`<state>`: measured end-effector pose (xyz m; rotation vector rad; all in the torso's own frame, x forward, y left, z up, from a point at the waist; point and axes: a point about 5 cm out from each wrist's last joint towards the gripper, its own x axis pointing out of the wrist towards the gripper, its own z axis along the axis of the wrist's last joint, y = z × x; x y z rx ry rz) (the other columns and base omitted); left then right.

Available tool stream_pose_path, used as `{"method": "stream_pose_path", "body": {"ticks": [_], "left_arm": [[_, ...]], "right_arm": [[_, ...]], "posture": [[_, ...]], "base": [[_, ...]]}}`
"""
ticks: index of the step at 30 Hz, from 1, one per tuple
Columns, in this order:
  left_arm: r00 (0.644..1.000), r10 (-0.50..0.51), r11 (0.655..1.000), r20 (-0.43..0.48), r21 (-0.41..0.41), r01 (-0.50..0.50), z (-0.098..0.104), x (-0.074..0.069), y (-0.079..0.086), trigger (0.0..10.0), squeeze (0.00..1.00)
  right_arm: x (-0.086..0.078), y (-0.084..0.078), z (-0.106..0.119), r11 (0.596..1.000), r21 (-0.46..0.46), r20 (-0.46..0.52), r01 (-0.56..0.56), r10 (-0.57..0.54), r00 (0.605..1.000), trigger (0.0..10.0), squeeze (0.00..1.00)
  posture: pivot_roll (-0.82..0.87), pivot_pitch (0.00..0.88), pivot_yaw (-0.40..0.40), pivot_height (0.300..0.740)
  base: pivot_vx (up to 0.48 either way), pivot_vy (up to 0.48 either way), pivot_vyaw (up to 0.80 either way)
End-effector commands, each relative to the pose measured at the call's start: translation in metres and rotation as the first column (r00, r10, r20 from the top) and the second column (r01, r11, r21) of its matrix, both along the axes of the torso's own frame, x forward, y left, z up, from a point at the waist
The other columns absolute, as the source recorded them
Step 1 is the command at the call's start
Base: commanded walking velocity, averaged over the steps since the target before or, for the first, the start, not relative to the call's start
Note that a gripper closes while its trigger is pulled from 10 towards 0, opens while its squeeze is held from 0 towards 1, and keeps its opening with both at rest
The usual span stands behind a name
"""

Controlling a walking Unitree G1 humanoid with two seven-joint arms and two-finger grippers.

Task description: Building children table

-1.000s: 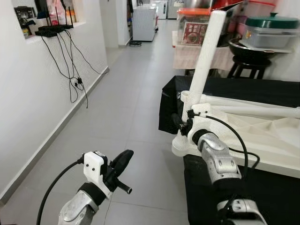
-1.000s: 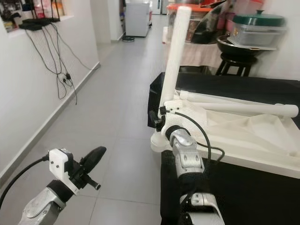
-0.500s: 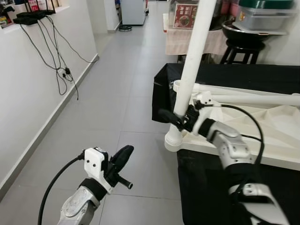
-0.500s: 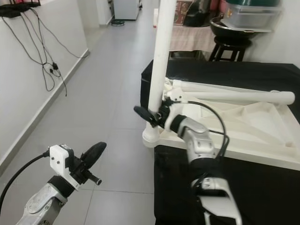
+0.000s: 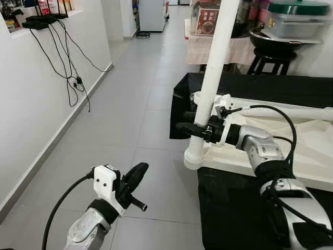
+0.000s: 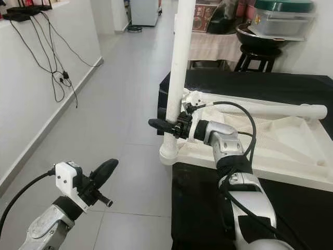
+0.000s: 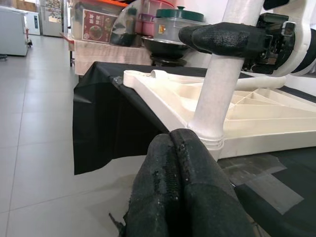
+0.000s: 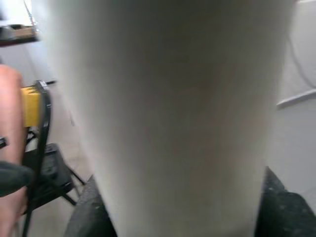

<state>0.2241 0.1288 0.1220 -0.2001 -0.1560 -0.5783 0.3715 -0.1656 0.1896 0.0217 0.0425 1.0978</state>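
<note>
Our right gripper (image 5: pixel 200 129) clasps upright white leg (image 5: pixel 213 78), steadying it in upturned tabletop (image 5: pixel 312 156) corner socket; left gripper (image 5: pixel 136 177) pinched closed, idle.

We see a pale grey tiled floor (image 5: pixel 130 94), a white wall (image 5: pixel 31 104) with dangling black cables (image 5: pixel 73 67), and a black round stool (image 5: pixel 270 54).
</note>
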Motion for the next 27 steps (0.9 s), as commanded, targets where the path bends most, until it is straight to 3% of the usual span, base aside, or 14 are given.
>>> {"method": "stream_pose_path", "body": {"ticks": [1,7,10,11,12,13,14,15,18,19,23,25,26,27], "left_arm": [[1.0,0.001,1.0,-0.006,0.004,-0.001,-0.003,-0.001,0.0,10.0,0.0],[1.0,-0.001,1.0,-0.006,0.0,0.001,-0.003,-0.002,-0.001,10.0,0.0],[1.0,0.005,1.0,-0.005,-0.004,-0.005,-0.002,-0.003,0.001,10.0,0.0],[1.0,0.006,1.0,-0.006,-0.004,-0.006,-0.002,-0.004,0.002,10.0,0.0],[1.0,0.006,1.0,-0.006,-0.004,-0.006,-0.002,-0.004,0.002,10.0,0.0],[1.0,0.006,1.0,-0.012,-0.011,-0.006,-0.002,-0.005,0.004,10.0,0.0],[1.0,0.006,1.0,-0.012,-0.011,-0.006,-0.002,-0.005,0.004,10.0,0.0],[1.0,0.005,1.0,-0.016,-0.016,-0.006,-0.002,-0.005,0.005,10.0,0.0],[1.0,-0.006,1.0,-0.022,-0.016,0.006,-0.002,-0.004,0.005,10.0,0.0],[1.0,-0.017,1.0,-0.025,-0.017,0.017,-0.002,-0.004,0.004,10.0,0.0],[0.999,-0.022,1.0,-0.025,-0.02,0.021,-0.002,-0.003,0.004,10.0,0.0],[1.0,-0.013,1.0,-0.022,-0.022,0.012,-0.002,-0.003,0.005,10.0,0.0],[1.0,-0.001,1.0,-0.019,-0.027,0.001,-0.002,-0.003,0.005,10.0,0.0],[1.0,0.004,1.0,-0.017,-0.028,-0.005,-0.002,-0.002,0.005,10.0,0.0]], "right_arm": [[-0.002,0.004,-0.004,0.999,0.002,-0.017,-0.054,0.054,0.998,0.0,0.0],[-0.004,0.004,-0.014,1.0,0.021,-0.027,-0.01,0.011,1.0,0.0,0.0],[-0.011,0.013,-0.042,0.991,-0.021,-0.075,0.134,-0.135,0.988,0.0,0.0],[-0.017,0.025,-0.068,0.852,-0.089,-0.197,0.516,-0.523,0.829,0.0,0.0],[-0.017,0.025,-0.068,0.852,-0.089,-0.197,0.516,-0.523,0.829,0.0,0.0],[-0.044,0.047,-0.086,0.788,-0.15,-0.193,0.597,-0.616,0.764,0.0,0.0],[-0.044,0.047,-0.086,0.788,-0.15,-0.193,0.597,-0.616,0.764,0.0,0.0],[-0.065,0.06,-0.089,0.753,-0.162,-0.186,0.637,-0.658,0.73,0.0,0.0],[-0.065,0.059,-0.091,0.729,-0.187,-0.178,0.658,-0.684,0.707,0.0,0.0],[-0.055,0.057,-0.086,0.76,-0.193,-0.115,0.621,-0.646,0.755,0.0,0.0],[-0.045,0.05,-0.084,0.751,-0.2,-0.1,0.63,-0.655,0.749,0.0,0.0],[-0.037,0.047,-0.078,0.746,-0.207,-0.081,0.633,-0.658,0.749,0.7,0.0],[-0.034,0.049,-0.073,0.764,-0.193,-0.077,0.616,-0.637,0.767,10.0,0.0],[-0.031,0.051,-0.066,0.792,-0.165,-0.088,0.589,-0.606,0.791,10.0,1.0]], "posture": [[0.05,0.0,-0.026,0.74],[0.05,0.0,-0.034,0.74],[0.05,0.0,-0.038,0.74],[0.03,0.0,-0.037,0.74],[0.03,0.0,-0.037,0.74],[0.03,0.0,-0.026,0.74],[0.03,0.0,-0.026,0.74],[0.03,0.0,-0.026,0.74],[0.0,0.0,-0.003,0.74],[0.01,0.0,-0.011,0.74],[0.01,0.0,-0.017,0.74],[0.02,0.0,-0.017,0.74],[0.01,0.0,-0.016,0.74],[0.01,0.0,-0.018,0.74]], "base": [[0.0,0.0,0.0],[0.0,0.0,0.0],[0.0,0.0,0.0],[0.0,0.0,0.0],[0.0,0.0,0.0],[0.0,0.0,0.0],[0.0,0.0,0.0],[0.0,0.0,0.0],[0.0,0.0,0.0],[0.0,0.0,0.0],[0.0,0.0,0.0],[0.0,0.0,0.0],[0.0,0.0,0.0],[0.0,0.0,0.0]]}}
